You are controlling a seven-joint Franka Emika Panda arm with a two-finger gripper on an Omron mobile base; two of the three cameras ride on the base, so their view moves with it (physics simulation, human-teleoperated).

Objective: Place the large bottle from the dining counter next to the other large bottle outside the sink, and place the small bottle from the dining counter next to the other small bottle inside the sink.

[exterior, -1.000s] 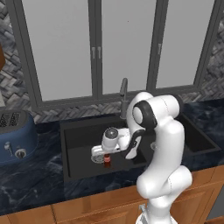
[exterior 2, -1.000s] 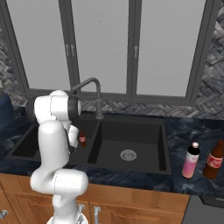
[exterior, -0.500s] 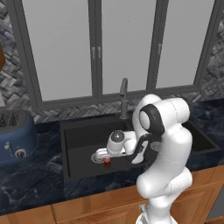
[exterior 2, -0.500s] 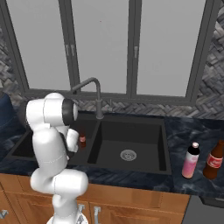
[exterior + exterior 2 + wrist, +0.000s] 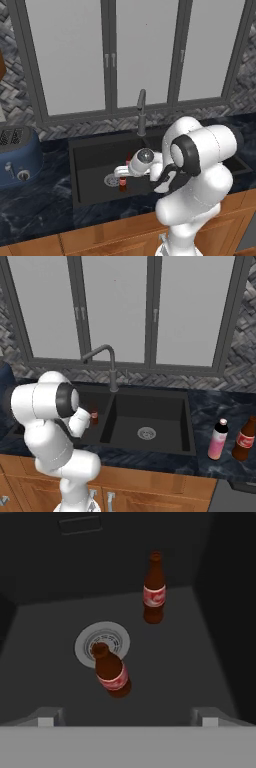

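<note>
Judging by the layout, the last placement looks finished: in the hand view two small bottles stand in the sink, one beside the drain at centre, another at upper right. The gripper, jaws spread and empty, should lift clear. At the right base view's lower right stand one pink bottle and one tall cola bottle.

The black sink sits in a dark marbled worktop. On its floor two small brown bottles stand upright: one at the drain's 5 o'clock edge, the other at 1 o'clock, well apart. A pink bottle and tall brown bottle stand on the worktop at the sink's 3 o'clock; a blue toaster stands at 9 o'clock.
</note>
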